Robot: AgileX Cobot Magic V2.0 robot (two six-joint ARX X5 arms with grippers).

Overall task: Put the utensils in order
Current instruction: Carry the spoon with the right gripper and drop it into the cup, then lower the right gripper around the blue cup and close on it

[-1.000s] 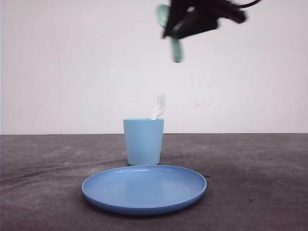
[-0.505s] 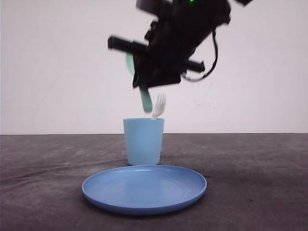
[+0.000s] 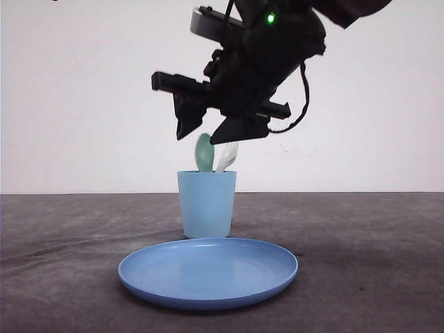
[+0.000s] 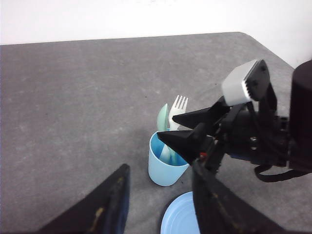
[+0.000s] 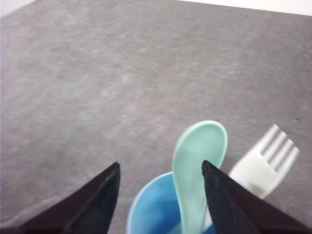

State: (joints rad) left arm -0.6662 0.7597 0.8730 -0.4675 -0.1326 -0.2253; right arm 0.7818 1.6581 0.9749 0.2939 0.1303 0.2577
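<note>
Light blue plastic makes up the cup (image 3: 207, 204), which stands upright on the table (image 3: 374, 263) and holds both utensils, handles down inside it. The spoon (image 3: 203, 153), a pale mint green with a smooth oval bowl, rises above the cup's rim; the right wrist view shows it standing nearly upright in the cup. Just beside it, touching or nearly so, the white fork (image 3: 227, 157) stands in the same cup, its four tines (image 5: 274, 151) fanned out past the rim on the side away from the spoon. In the left wrist view the two heads (image 4: 171, 113) stick up together from the far edge of the cup, spoon and fork side by side. Directly above the cup hangs the right gripper (image 3: 206, 130), its dark jaws spread apart and gripping nothing, the spoon's bowl just below the gap between them. The left gripper (image 4: 158, 197) shows from its own wrist camera, fingers also spread wide with nothing between them, well above the cup. In front of the cup, close to it but not touching, lies a round blue plate (image 3: 208, 272) with a shallow raised rim, bare of any contents. Cup and plate rest on a dark grey, slightly mottled tabletop, and behind the cup a plain white wall (image 3: 83, 97) closes the scene.
</note>
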